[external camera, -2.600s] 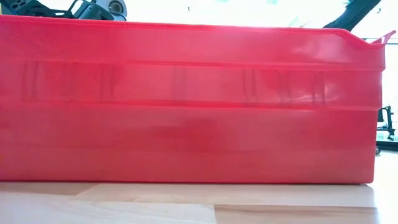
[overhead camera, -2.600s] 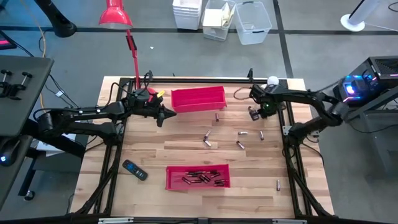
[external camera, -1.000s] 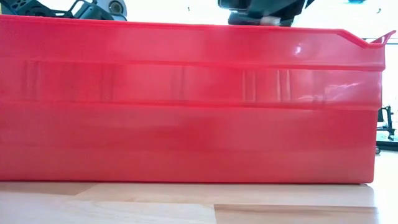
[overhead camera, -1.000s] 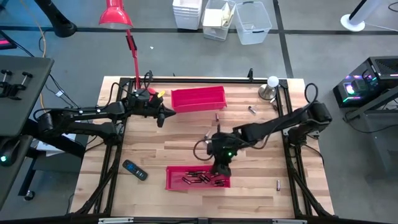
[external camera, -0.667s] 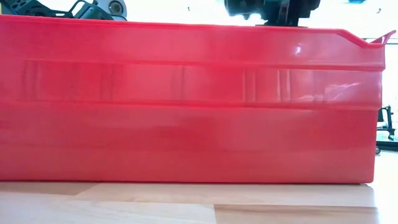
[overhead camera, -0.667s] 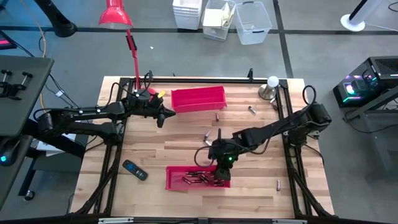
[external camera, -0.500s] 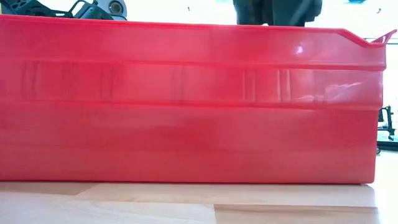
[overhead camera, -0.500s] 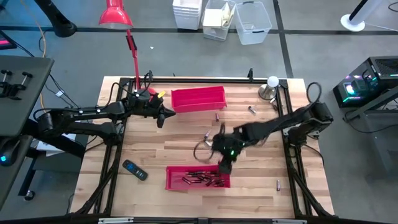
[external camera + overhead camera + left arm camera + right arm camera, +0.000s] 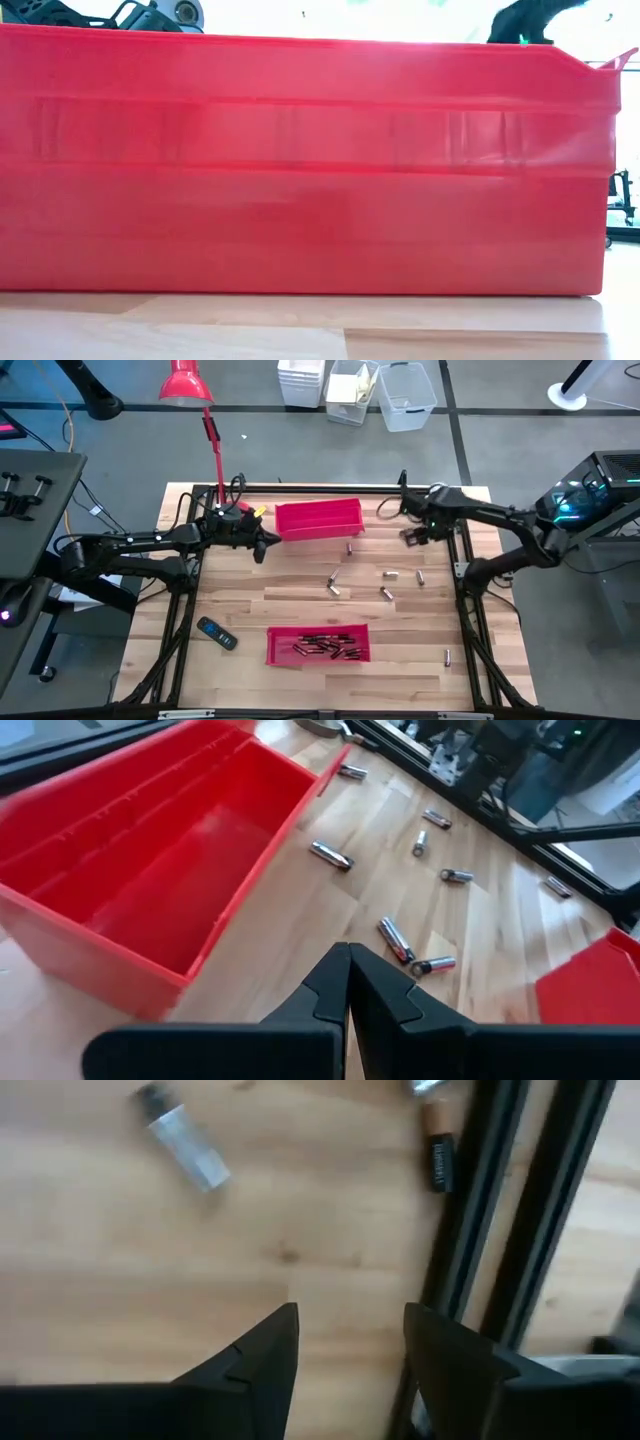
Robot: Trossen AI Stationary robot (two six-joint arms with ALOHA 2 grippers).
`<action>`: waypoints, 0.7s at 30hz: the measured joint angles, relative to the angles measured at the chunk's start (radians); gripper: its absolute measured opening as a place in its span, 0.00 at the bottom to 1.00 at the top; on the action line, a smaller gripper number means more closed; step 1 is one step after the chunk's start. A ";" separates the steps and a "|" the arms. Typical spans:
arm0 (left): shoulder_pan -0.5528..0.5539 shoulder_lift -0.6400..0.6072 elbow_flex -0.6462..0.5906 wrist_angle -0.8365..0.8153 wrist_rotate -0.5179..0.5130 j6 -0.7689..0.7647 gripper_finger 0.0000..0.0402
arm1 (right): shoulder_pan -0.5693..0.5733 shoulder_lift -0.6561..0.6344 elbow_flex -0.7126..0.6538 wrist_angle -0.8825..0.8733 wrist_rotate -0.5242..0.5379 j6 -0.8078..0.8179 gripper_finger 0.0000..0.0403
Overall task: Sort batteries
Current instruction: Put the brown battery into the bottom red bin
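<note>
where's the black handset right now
In the high view the handset lies on the table's near left part, just left of the near red tray that holds batteries, touching neither.

Open table in the middle, trays near and far

Bare table [image 9: 250, 595] lay between the far red tray [image 9: 318, 518] and the near red tray [image 9: 318, 644], broken only by scattered batteries [image 9: 333, 582]; a black handset [image 9: 216, 632] sat near-left, black frame rails [image 9: 462, 575] fenced the right edge.

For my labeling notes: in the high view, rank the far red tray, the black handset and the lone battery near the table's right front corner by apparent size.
1. Far red tray
2. Black handset
3. Lone battery
</note>
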 joint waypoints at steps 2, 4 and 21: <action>0.000 0.000 0.000 0.000 -0.020 0.000 0.00 | -0.091 0.006 -0.051 0.083 -0.003 -0.013 0.42; 0.000 0.000 0.000 0.001 -0.031 0.000 0.00 | -0.160 0.023 -0.085 0.179 0.002 -0.027 0.40; 0.000 0.000 0.000 0.001 -0.038 0.000 0.00 | -0.362 0.211 -0.106 0.306 0.271 0.131 0.24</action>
